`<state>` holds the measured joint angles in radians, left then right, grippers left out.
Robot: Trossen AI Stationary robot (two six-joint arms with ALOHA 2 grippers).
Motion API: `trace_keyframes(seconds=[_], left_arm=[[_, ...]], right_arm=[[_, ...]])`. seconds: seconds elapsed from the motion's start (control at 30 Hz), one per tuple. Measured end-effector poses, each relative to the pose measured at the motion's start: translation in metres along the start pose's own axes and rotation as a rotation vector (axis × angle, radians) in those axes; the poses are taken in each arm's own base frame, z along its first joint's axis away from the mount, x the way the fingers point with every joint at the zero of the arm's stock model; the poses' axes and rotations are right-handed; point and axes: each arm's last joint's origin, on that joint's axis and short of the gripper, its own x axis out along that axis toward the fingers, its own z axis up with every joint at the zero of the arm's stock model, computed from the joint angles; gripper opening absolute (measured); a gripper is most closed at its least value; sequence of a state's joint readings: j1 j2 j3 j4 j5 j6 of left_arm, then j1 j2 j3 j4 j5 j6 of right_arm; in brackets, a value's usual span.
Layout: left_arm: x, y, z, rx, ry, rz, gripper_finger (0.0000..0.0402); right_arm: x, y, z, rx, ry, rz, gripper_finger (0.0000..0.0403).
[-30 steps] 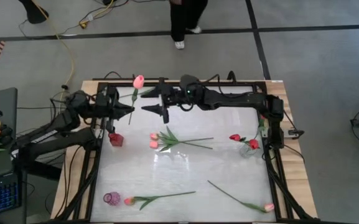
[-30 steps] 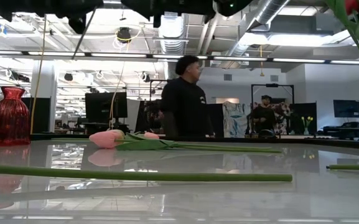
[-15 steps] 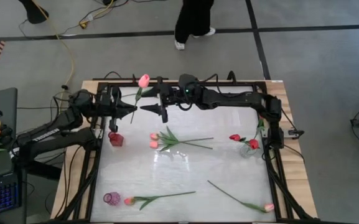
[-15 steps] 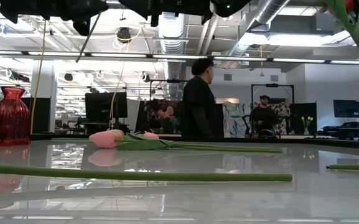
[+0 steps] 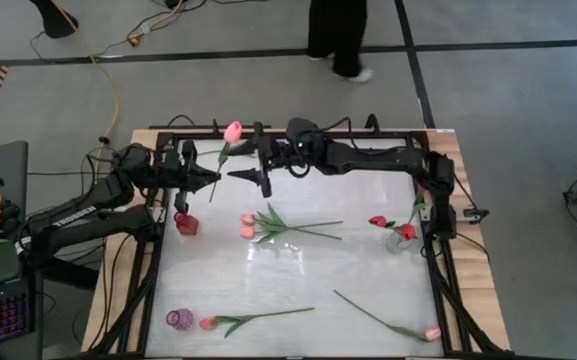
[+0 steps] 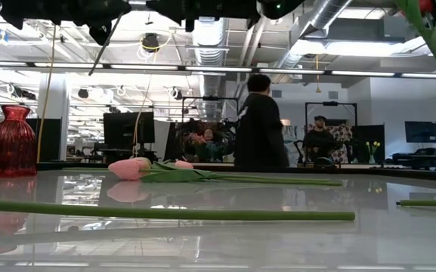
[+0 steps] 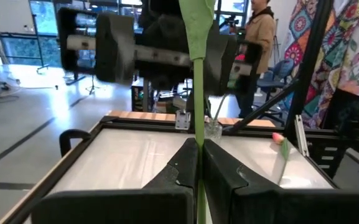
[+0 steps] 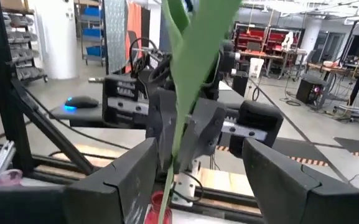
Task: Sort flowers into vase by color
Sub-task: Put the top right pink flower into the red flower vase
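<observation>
Aloft, left hand (image 5: 211, 177) clamps pink tulip (image 5: 232, 132) stem; right hand (image 5: 236, 174) fingers apart, facing it.

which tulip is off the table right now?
The pink tulip at the far edge: the left gripper is shut on its stem, bud raised. The other loose tulips lie flat on the table.

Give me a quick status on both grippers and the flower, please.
Left gripper shut on pink tulip stem, held above the table's far edge. Right gripper open, facing it, stem just beyond its fingertips. Red vase below; nothing blocking.
</observation>
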<state>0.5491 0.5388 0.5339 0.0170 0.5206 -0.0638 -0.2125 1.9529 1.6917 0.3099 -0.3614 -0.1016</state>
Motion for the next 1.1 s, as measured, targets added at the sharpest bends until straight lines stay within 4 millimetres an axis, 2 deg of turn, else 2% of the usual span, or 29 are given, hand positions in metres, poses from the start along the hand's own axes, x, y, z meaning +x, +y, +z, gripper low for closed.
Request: trace_keyframes(seconds=[0.27,0.47,0.57,0.67,0.77,0.87,0.97,1.1], left_arm=[[0.000,0.000,0.000,0.012,0.004,0.012,0.0000],[0.000,0.001,-0.001,0.021,0.006,0.036,0.0000],[0.000,0.001,-0.001,0.017,0.011,0.036,0.0000],[0.000,0.001,-0.003,0.010,0.027,0.037,0.0000],[0.000,0.001,-0.005,-0.002,0.048,0.038,0.0000],[0.000,0.001,-0.007,-0.009,0.061,0.038,0.0000],[0.000,0.001,-0.007,-0.011,0.064,0.038,0.0000],[0.000,0.001,-0.008,-0.024,0.072,0.023,0.0000]], right_arm=[[-0.023,0.002,0.033,0.008,0.026,-0.001,0.0265],[-0.060,0.001,0.068,-0.025,0.082,-0.021,0.0265],[-0.079,-0.013,0.078,-0.046,0.100,-0.067,0.0265],[-0.099,-0.042,0.078,-0.047,0.074,-0.157,0.0265],[-0.119,-0.082,0.069,0.045,0.042,-0.235,0.0265],[-0.130,-0.122,0.046,0.177,0.019,-0.259,0.0265],[-0.126,-0.150,0.011,0.281,0.009,-0.238,0.0265],[-0.109,-0.169,-0.035,0.359,-0.010,-0.156,0.0265]])
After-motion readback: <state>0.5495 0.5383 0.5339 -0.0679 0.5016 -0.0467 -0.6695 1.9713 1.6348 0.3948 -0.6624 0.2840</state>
